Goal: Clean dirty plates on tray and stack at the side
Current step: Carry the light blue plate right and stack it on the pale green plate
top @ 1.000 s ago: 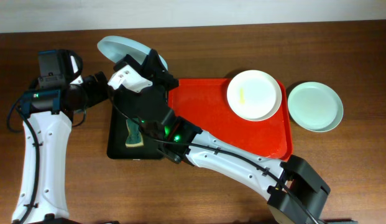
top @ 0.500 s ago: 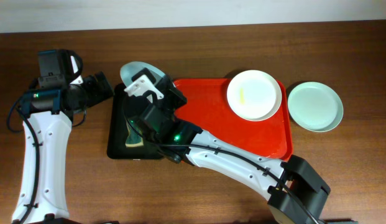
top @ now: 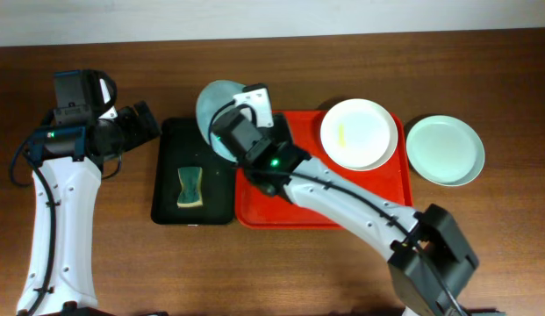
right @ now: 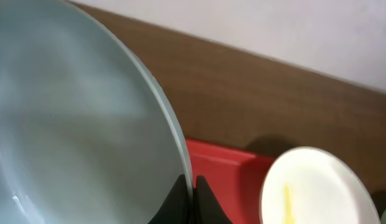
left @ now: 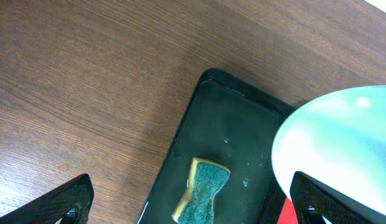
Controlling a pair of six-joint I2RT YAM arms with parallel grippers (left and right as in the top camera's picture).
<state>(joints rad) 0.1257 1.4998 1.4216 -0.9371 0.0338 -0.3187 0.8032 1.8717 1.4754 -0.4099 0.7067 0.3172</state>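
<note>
Found the right gripper [right: 193, 190] pinched tight on the rim of a pale blue-green plate [right: 74, 124], at the bottom middle of the right wrist view, one finger on either face of the edge. Saw that plate carried tilted and clear of any surface, at upper centre of the overhead frame, over the seam between the black tray [top: 167, 140] and the red tray [top: 298, 197]. Made out no smear on the part of its face in view. Judged it stiff and light enough for a single edge pinch, but glossy, likely slippery, and possibly brittle if dropped. Thought the rim the only sensible hold, with the fingers well over the lip and slow wrist turns to keep it from swinging loose. Noted a green and yellow sponge [top: 190, 187] lying in the black tray, left of centre, with nothing touching it. Found the left gripper [top: 145, 123] spread wide and holding nothing, at upper left, just beside the black tray's upper left corner. Further right, saw a white plate [top: 359, 133] resting in the red tray's upper right corner, marked with a yellowish streak, so not yet cleaned by the look of it. Beyond the tray's right edge, spotted a second pale blue-green plate [top: 445, 150] flat on the worktop [top: 483, 254], alone, probably the start of the stack.
</note>
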